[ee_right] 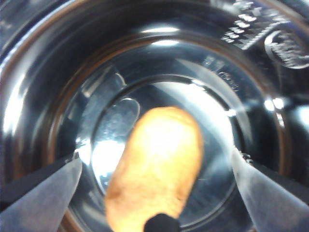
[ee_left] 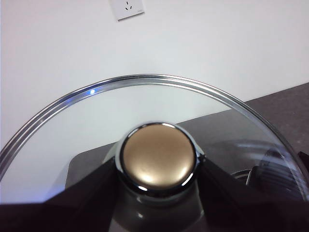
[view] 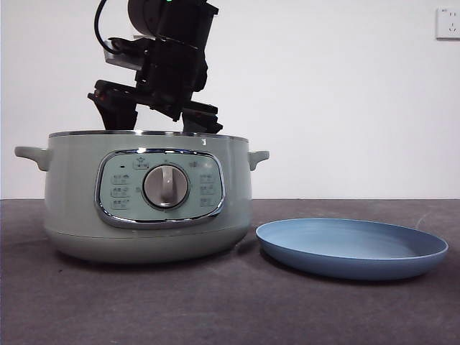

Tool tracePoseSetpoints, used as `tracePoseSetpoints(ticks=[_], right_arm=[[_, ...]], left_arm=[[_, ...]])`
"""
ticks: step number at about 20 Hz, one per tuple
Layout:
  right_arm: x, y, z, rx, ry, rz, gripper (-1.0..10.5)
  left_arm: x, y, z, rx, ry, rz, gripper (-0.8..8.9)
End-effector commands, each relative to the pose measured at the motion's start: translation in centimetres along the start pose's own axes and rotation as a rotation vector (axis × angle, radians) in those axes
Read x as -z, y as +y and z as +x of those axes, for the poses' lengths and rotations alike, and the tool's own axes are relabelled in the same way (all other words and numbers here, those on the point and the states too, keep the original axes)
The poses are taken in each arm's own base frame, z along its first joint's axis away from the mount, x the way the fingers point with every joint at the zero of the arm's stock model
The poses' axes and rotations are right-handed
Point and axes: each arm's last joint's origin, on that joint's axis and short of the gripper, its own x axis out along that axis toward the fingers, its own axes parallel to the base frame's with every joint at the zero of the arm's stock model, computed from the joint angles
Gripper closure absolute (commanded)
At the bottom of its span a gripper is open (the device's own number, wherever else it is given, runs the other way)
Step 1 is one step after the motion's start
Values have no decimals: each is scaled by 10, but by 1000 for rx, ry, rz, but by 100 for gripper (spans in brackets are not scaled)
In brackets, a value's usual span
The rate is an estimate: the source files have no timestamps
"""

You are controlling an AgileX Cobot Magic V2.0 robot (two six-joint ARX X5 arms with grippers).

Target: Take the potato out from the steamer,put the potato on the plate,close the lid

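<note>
The pale green steamer [view: 147,198] stands at the left of the table without its lid. The orange-brown potato [ee_right: 154,164] lies on the shiny steel floor of the steamer's bowl [ee_right: 43,72]. My right gripper [view: 154,122] hangs over the steamer's mouth, open, with one fingertip [ee_right: 67,179] on each side of the potato and not touching it. The light-blue plate [view: 352,248] sits empty just right of the steamer. In the left wrist view my left gripper [ee_left: 157,198] is shut on the knob [ee_left: 157,162] of the glass lid [ee_left: 145,96], held up in the air before the wall.
A dark grey table [view: 215,302] runs to a white wall. A wall socket [view: 447,21] sits high at the right. The steamer's side handles [view: 32,154] stick out at rim height. The left arm and the lid are out of the front view.
</note>
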Motion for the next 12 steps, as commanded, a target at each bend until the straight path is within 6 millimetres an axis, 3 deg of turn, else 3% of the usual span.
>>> tracePoseSetpoints(ticks=[1,4,5,6,9,11,12], right_arm=[[2,-2,7,-6,17,11,415],[3,-3,14,-31,29,16,423],[3,-2,16,-32,35,15,534],[4,-2,17,-34,41,16,572],[6,-1,25,-37,62,19,591],[6,-1,26,-37,64,14,781],[6,-1,26,-37,62,9,809]], left_arm=[[3,1,-7,-2,10,10,822],[3,1,-7,-2,10,10,822],[3,1,-7,-1,10,10,822],[3,1,-7,-1,10,10,822],[3,1,-7,-1,11,10,822],[3,1,-7,0,11,10,822],[3,1,-7,0,12,10,822]])
